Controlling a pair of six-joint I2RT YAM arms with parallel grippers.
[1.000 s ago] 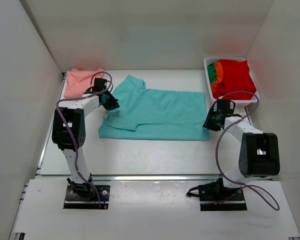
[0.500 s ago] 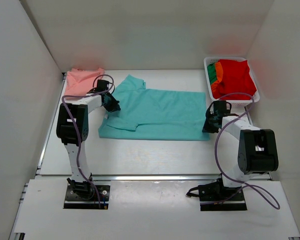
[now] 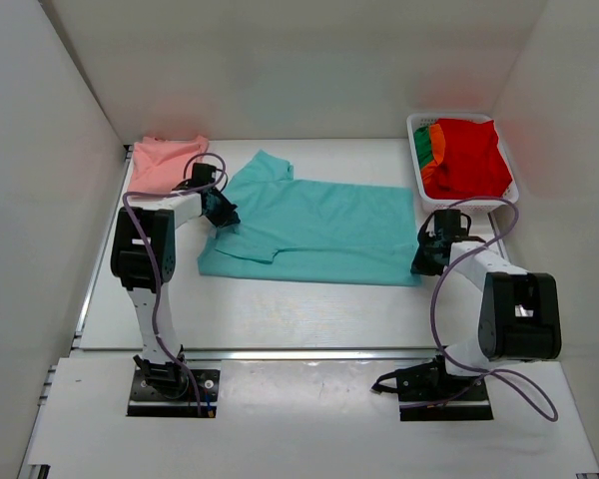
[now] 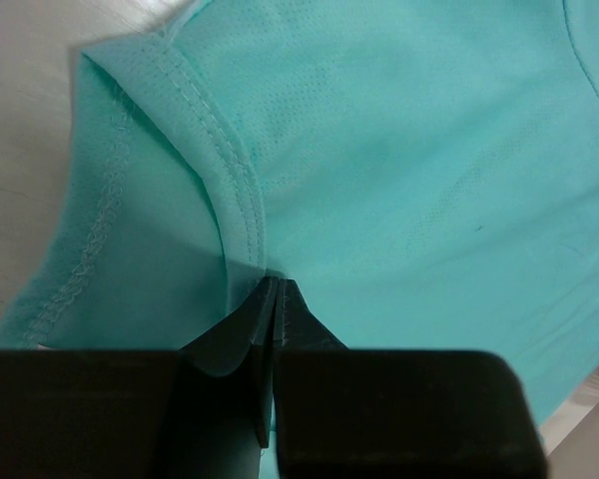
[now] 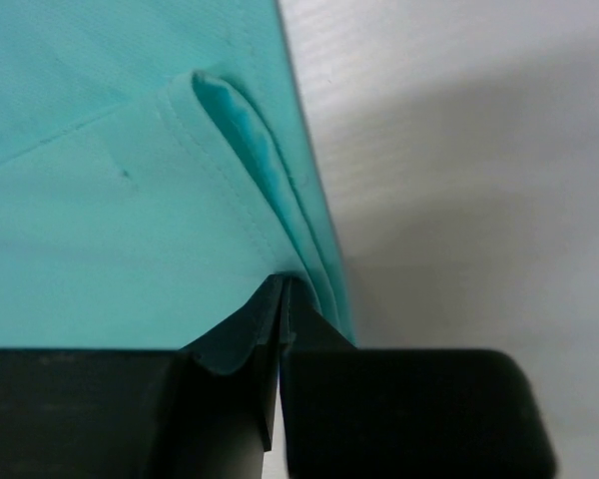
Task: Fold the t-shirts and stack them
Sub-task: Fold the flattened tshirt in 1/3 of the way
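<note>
A teal t-shirt [image 3: 319, 225] lies spread flat in the middle of the table, its lower half folded up. My left gripper [image 3: 223, 215] is shut on its collar; the left wrist view shows the jaws [image 4: 277, 284] closed on the stitched seam of the shirt [image 4: 409, 150]. My right gripper [image 3: 426, 261] is shut on the shirt's near right corner; the right wrist view shows the jaws [image 5: 283, 282] pinching the folded hem [image 5: 130, 200]. A folded salmon pink t-shirt [image 3: 160, 163] lies at the back left.
A white basket [image 3: 449, 116] at the back right holds a red t-shirt [image 3: 469, 155], with green [image 3: 422, 148] and orange [image 3: 436, 140] cloth at its left side. White walls close in the left, back and right sides. Bare table lies in front of the teal shirt.
My right gripper has moved nearer to me, pulling the shirt's right corner with it. My left gripper has lowered slightly.
</note>
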